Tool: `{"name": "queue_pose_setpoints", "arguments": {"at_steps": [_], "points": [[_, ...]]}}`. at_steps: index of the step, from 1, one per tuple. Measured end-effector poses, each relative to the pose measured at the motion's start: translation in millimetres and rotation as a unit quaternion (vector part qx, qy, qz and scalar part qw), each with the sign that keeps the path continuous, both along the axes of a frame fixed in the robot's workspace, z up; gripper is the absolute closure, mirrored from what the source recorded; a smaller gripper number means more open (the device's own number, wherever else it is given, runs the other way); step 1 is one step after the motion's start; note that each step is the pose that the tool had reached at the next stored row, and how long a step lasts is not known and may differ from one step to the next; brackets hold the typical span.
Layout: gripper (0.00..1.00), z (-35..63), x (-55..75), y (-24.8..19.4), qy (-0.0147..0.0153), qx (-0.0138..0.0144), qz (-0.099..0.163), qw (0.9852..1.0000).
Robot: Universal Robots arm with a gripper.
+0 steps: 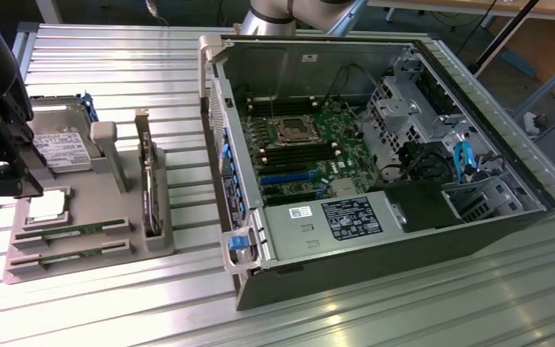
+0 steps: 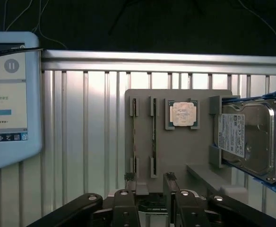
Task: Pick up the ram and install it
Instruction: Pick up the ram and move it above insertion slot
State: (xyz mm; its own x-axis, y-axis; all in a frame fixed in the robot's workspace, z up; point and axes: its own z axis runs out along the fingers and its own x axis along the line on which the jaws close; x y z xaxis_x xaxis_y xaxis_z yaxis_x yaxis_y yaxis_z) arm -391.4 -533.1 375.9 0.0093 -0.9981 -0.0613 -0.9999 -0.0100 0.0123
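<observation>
Two ram sticks, thin and green, lie in slots at the near end of a grey tray [image 1: 113, 217]. One ram stick [image 1: 73, 231] lies beside the other [image 1: 70, 253]. In the wrist view the same sticks [image 2: 153, 137] [image 2: 134, 137] show edge-on as thin lines. My gripper [image 1: 8, 184] hangs above the tray at the exterior view's left. In the wrist view the gripper [image 2: 150, 179] is open, its fingertips [image 2: 130, 179] apart, near the ends of the sticks. It holds nothing.
On the tray also sit a square silver processor [image 2: 184, 113] and a large hard drive [image 2: 246, 137] in a blue frame. An open computer case [image 1: 374, 238] with its motherboard [image 1: 302, 144] lies at the exterior view's right. A teach pendant [image 2: 8, 99] rests beside the tray.
</observation>
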Motion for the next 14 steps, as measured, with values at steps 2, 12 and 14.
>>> {"name": "queue_pose_setpoints", "arguments": {"at_steps": [2, 12, 14], "points": [[0.64, -3.7, -0.4, -0.2, 0.0000, 0.0000, 0.000, 1.0000], [0.64, -28.3, -2.8, -1.9, 0.0000, 0.0000, 0.000, 1.0000], [0.64, -32.8, -2.9, -2.2, 0.0000, 0.0000, 0.000, 1.0000]]}}
